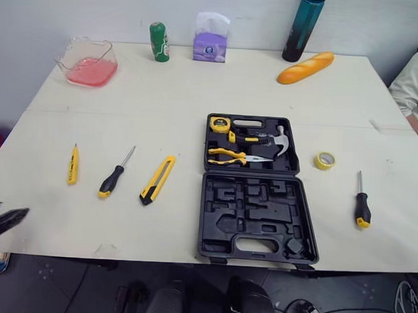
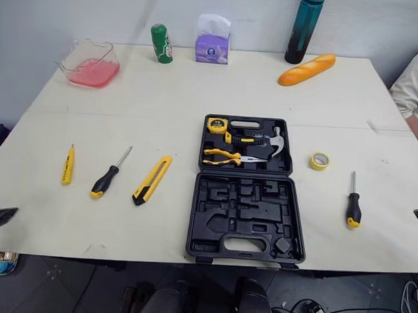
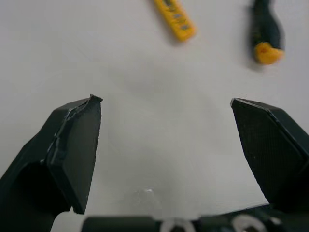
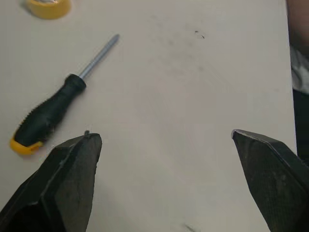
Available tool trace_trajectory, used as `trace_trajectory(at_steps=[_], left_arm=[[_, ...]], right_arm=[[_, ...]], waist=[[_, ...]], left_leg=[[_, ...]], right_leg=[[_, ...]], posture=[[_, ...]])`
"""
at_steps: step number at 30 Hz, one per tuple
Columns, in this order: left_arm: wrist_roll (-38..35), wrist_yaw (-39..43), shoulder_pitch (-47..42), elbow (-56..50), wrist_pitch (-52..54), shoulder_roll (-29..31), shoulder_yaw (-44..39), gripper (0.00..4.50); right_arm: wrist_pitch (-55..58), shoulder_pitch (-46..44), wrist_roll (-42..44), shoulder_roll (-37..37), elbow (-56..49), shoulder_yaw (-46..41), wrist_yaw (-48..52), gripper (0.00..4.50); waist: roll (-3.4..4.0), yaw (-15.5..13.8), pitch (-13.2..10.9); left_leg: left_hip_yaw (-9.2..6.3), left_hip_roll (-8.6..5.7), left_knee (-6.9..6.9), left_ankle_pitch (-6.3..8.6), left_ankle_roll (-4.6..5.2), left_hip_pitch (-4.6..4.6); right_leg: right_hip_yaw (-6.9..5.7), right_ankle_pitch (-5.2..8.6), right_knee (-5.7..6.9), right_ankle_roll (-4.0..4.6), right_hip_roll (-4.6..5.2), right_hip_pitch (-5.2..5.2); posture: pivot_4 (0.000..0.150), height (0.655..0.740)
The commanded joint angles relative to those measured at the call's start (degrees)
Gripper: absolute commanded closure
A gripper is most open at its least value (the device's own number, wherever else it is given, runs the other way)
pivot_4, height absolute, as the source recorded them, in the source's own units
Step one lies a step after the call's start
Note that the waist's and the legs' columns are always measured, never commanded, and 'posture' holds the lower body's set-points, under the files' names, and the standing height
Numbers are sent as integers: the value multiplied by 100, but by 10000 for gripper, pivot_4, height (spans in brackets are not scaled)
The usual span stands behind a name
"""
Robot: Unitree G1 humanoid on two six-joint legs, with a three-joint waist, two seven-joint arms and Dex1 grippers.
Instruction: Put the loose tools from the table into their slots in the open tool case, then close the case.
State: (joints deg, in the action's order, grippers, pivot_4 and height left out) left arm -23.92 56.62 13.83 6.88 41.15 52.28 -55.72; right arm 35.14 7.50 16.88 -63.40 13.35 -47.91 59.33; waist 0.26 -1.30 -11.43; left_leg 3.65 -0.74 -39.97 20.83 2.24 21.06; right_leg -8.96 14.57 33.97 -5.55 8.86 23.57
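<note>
The case (image 1: 259, 200) lies open in the middle of the table (image 1: 184, 93). Its far half holds a tape measure (image 1: 219, 124), a hammer (image 1: 265, 139) and pliers (image 1: 231, 156) - its near half shows moulded slots.

Left of the case lie three loose tools, going outwards: a knife (image 1: 157, 180), the left screwdriver (image 1: 115, 173) and a yellow tester (image 1: 72, 164). Right of the case sit a tape roll (image 1: 325, 160) and, nearer the table edge, the right screwdriver (image 1: 362, 203).

The left gripper (image 3: 166, 111) hangs well left of the case over bare table, fingers wide apart and holding nothing. The right gripper (image 4: 166, 135) hangs well right of the case, also spread and empty - the right screwdriver's handle lies just beside one finger (image 4: 72, 169).
</note>
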Motion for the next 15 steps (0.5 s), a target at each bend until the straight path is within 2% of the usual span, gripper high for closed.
trace_trajectory(at_steps=[1, 9, 15], left_arm=[[111, -28, 37, 55, -566, 30, 244, 0], [-287, -400, -348, -411, -111, 15, 633, 0], [-591, -1257, -635, -2079, 827, -278, 1314, 0]], right_arm=[[-426, -79, -50, -143, 231, -106, -100, 318], [-476, -292, 42, -273, 197, 157, -21, 318], [454, -486, 1196, -11, -1614, 279, 376, 318]], waist=[[16, 6, -1], [18, 18, -2], [29, 11, 0]], left_leg=[[3, 0, 2, 1, -1, 0], [11, 7, 3, 1, -2, -1], [12, 16, 2, -2, 4, -1]], right_leg=[[0, 0, 1, 1, 1, 2], [0, 1, 8, 3, -1, 5], [3, 0, 9, 3, -13, 2]], posture=[[1500, 7314], [1500, 7314], [1500, 7314]])
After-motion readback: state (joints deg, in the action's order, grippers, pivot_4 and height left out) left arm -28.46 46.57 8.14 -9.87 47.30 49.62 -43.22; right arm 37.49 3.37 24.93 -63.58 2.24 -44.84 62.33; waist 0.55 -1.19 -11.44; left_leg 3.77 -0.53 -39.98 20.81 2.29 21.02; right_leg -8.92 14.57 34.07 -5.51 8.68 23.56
